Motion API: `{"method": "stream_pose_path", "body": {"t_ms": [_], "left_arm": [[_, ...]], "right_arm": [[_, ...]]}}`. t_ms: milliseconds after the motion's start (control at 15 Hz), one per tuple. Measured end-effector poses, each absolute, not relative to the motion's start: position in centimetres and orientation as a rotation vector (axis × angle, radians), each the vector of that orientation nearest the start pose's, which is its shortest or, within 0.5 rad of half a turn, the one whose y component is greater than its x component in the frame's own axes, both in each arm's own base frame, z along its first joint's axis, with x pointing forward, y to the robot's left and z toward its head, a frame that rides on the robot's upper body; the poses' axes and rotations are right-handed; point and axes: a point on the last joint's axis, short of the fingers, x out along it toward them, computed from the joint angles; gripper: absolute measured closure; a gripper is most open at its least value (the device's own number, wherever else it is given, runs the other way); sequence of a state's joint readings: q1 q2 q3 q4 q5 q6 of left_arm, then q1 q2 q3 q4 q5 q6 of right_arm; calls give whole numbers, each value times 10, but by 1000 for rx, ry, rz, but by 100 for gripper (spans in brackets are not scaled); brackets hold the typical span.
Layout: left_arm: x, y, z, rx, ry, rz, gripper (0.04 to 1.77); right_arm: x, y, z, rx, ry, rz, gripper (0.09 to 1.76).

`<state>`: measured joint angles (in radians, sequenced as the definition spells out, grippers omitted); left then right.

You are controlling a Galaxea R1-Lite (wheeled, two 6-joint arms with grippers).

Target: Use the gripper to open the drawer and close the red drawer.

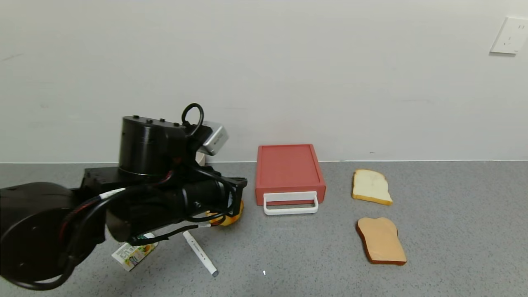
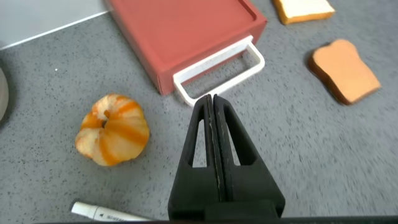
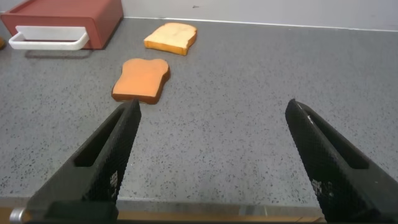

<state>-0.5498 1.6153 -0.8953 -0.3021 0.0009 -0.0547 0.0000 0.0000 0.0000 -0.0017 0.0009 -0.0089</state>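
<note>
Drawer task, left gripper (image 2: pixel 213 102): jaws pressed together into one thin blade, holding nothing.
Tip to handle: in the left wrist picture the closed tip sits just short of the white handle (image 2: pixel 219 67), at the loop's lower left corner; I cannot tell whether it touches.
Direction: the drawer (image 1: pixel 289 171) lies up and slightly left of the tip in that picture; in the head picture it is centre frame, right of the left arm.
Long axis: the handle bar runs across the drawer's front, crosswise to the closed fingers.
Nearer arm: the left, by a wide margin. The right gripper (image 3: pixel 211 155) hangs with jaws spread wide, well apart from the drawer, which sits in the upper left of its picture.
Drawer look: flat coral-red box with a plain lid, tray apparently pushed in flush, handle loop lying forward on the grey counter (image 1: pixel 453 231).
Judgement: opening is not yet done; the tip likely needs to hook inside the loop.
Nearby: small orange pumpkin (image 2: pixel 112 129) left of the tip, marker (image 1: pixel 200 253), two bread slices (image 1: pixel 371 187) to the right.
</note>
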Motion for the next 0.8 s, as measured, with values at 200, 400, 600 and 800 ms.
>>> {"method": "stream_pose_path", "body": {"t_ms": [200,400,600,800], "left_arm": [[236,-125,204,36,411,-557,135],[229,-110,208,36,390,-578,95],[220,-99,209,74,365,-640,68],[213,-88,207,99,345,-679,50]], "right_arm": [[-23,0,76,-9,-2,1,14],[-23,0,76,-9,-2,1,14],[-23,0,76,-9,-2,1,14],[-23,0,76,-2,-2,1,14]]}}
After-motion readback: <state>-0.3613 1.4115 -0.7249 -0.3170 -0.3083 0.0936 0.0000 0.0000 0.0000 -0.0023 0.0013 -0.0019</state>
